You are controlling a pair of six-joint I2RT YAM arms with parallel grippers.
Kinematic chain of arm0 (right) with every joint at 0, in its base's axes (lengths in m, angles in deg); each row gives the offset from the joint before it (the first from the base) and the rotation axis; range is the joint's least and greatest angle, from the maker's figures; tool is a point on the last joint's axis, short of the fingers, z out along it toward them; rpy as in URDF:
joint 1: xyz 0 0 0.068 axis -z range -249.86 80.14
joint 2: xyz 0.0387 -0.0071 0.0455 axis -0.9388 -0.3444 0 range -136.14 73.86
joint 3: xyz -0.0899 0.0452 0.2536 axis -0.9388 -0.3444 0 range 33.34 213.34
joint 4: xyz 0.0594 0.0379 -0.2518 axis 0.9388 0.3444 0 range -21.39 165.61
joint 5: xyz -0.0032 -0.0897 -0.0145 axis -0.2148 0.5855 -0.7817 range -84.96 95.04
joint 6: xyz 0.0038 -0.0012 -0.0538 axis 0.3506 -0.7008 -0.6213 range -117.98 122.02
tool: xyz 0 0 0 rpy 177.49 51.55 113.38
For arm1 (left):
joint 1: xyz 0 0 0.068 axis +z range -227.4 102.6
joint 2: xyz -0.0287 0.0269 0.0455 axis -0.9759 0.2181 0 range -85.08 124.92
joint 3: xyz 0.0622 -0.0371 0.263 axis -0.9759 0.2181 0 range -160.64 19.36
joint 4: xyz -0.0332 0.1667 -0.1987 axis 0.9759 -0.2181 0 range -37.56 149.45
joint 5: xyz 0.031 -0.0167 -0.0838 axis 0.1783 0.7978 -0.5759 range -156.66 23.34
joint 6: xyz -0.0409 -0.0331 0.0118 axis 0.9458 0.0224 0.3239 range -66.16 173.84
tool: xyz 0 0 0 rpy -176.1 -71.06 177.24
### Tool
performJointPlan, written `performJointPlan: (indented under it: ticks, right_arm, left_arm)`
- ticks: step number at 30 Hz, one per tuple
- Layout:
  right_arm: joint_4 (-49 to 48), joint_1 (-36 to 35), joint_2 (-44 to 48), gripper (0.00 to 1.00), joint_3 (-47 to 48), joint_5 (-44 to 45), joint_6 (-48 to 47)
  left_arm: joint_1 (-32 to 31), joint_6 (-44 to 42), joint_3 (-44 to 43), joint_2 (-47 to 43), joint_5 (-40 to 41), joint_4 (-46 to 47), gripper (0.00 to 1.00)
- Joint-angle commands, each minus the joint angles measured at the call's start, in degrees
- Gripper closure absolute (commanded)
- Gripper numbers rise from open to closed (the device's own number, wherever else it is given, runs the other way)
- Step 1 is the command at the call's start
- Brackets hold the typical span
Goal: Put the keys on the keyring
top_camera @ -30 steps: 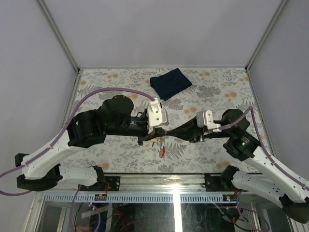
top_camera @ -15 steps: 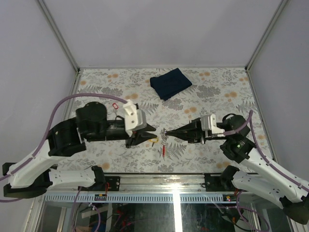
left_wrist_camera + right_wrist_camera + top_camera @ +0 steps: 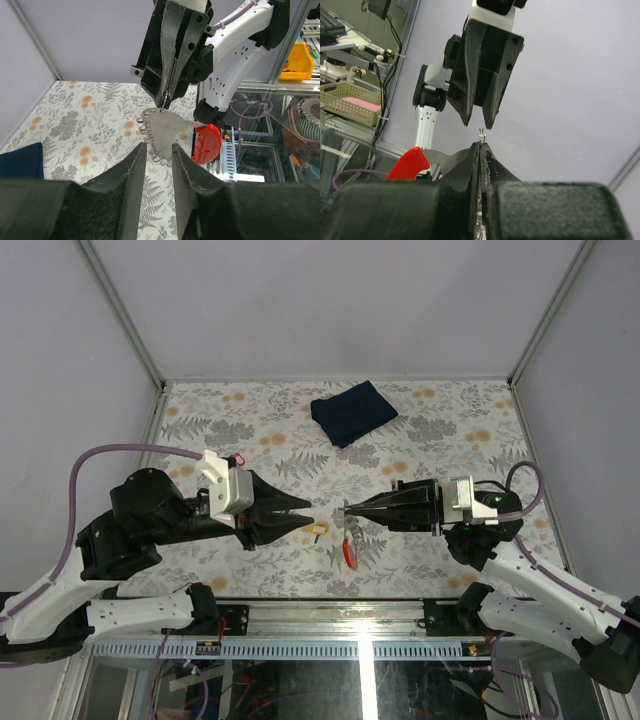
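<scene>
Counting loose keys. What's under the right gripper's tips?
The keyring hangs there with its red tag; the yellow key lies on the table beside it. A second key shows; it is partly covered.

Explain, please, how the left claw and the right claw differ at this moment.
The left claw is open, its fingers apart; the right claw is shut. The left claw holds nothing, while the right claw pinches the keyring, whose red tag hangs below it. Shared: both are black, lie roughly level above the table and point tip to tip at each other, apart.
</scene>
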Motion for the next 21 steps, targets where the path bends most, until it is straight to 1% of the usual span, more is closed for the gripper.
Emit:
performJointPlan:
  ticks: [1,5,8,15,21]
  right_arm:
    - [-14.32,-0.28,-2.16,1.0,2.36,-0.07,6.62]
    - [-15.85,-0.27,-3.74,1.0,3.44,-0.42,6.45]
    - [-15.55,-0.27,-5.37,1.0,5.33,-2.26,5.93]
    - [-16.08,-0.28,-9.73,1.0,9.39,-5.91,5.37]
    - [-16.18,-0.28,-10.68,1.0,10.48,-7.16,4.37]
  left_arm:
    - [-0.34,-0.4,0.91,-0.09,-1.21,6.73,0.74]
    - [-0.32,-1.75,1.38,-0.55,-1.95,8.65,0.74]
    - [-0.36,-2.8,1.53,-0.88,-2.24,9.68,0.74]
    - [-0.31,-5.78,1.62,-0.68,-2.28,9.88,0.75]
    - [-0.34,-7.53,1.2,0.05,-2.18,9.77,0.76]
